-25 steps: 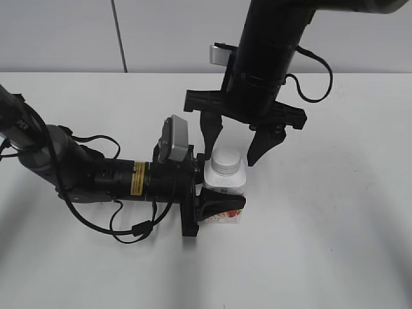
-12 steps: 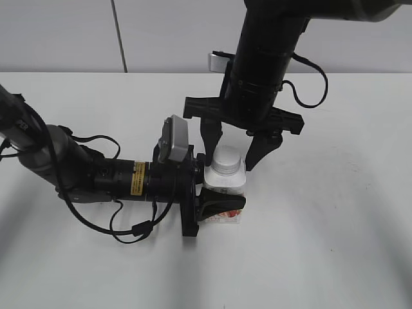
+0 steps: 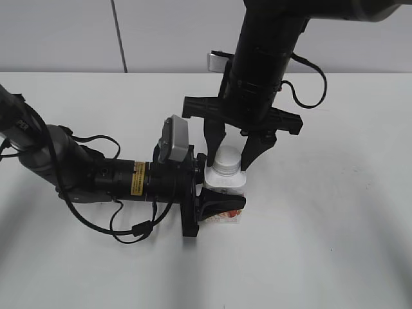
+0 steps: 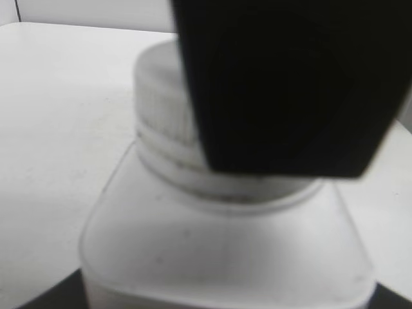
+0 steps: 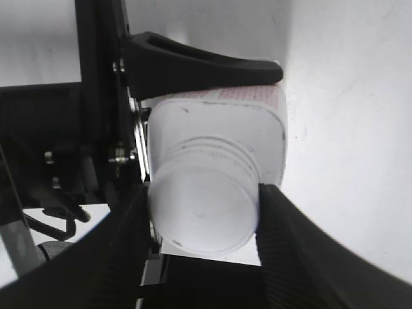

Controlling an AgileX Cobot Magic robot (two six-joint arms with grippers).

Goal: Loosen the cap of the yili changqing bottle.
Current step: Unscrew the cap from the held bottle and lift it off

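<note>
White plastic screw cap (image 3: 226,159) now pinched between my right jaws (image 3: 230,154), narrowed from wide open; left jaws (image 3: 215,207) clamp squat pink-labelled bottle (image 3: 224,190) mid-bench. Ready to twist.

- One yili changqing bottle (image 3: 224,190), a squat white bottle with a pink-red label.
- One cap (image 3: 227,159), round and white, on the bottle's neck.
- Two robot arms: one left arm (image 3: 96,174) lying low across the table, one right arm (image 3: 267,51) coming down from above.
- Two grippers: one left gripper (image 3: 215,196) and one right gripper (image 3: 230,151).
- One white table (image 3: 335,244).
- One grey camera box (image 3: 176,139) on the left arm's wrist.
</note>
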